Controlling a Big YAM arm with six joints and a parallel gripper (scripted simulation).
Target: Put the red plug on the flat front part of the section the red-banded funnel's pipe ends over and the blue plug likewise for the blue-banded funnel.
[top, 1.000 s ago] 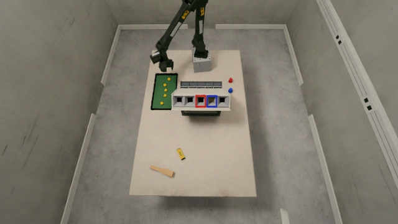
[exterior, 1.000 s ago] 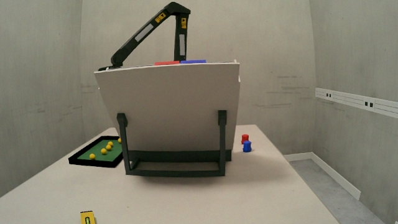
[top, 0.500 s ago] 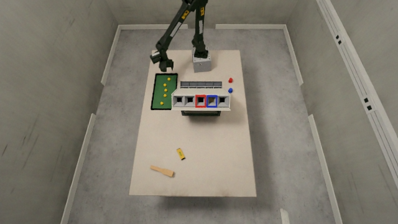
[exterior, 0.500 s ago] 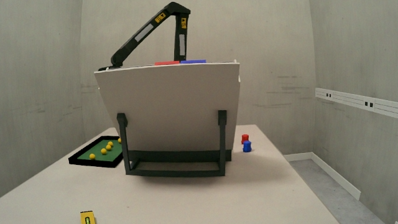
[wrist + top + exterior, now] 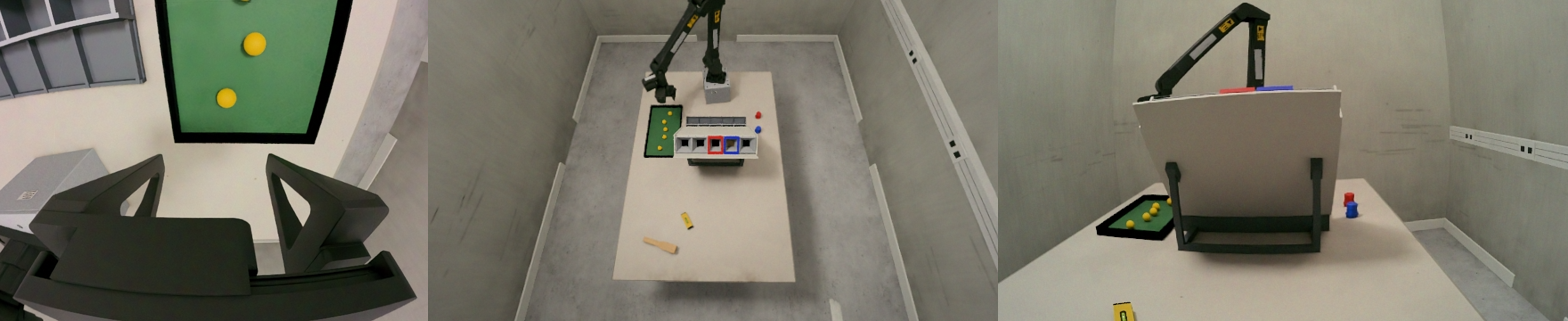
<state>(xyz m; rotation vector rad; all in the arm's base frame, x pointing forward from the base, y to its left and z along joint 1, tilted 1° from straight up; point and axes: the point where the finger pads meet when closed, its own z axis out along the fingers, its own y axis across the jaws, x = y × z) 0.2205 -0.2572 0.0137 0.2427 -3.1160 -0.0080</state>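
Note:
My gripper (image 5: 665,95) (image 5: 214,160) is open and empty. It hangs above the table just behind the far end of the green marble tray (image 5: 652,134) (image 5: 1109,229) (image 5: 321,86). Several yellow marbles (image 5: 664,129) (image 5: 1147,217) (image 5: 226,97) lie in the tray. The white funnel cover (image 5: 715,134) (image 5: 1247,152) carries a red-banded funnel (image 5: 715,144) and a blue-banded funnel (image 5: 731,144). The grey sectioned bin (image 5: 716,120) (image 5: 69,62) lies behind it. The red plug (image 5: 757,115) (image 5: 1349,199) and the blue plug (image 5: 757,129) (image 5: 1352,209) stand on the table to the right of the cover.
The grey arm base block (image 5: 717,90) (image 5: 44,183) stands behind the bin. A yellow block (image 5: 686,220) (image 5: 1123,311) and a wooden wedge (image 5: 660,244) lie near the table's front. The table's left edge (image 5: 376,90) runs close beside the tray.

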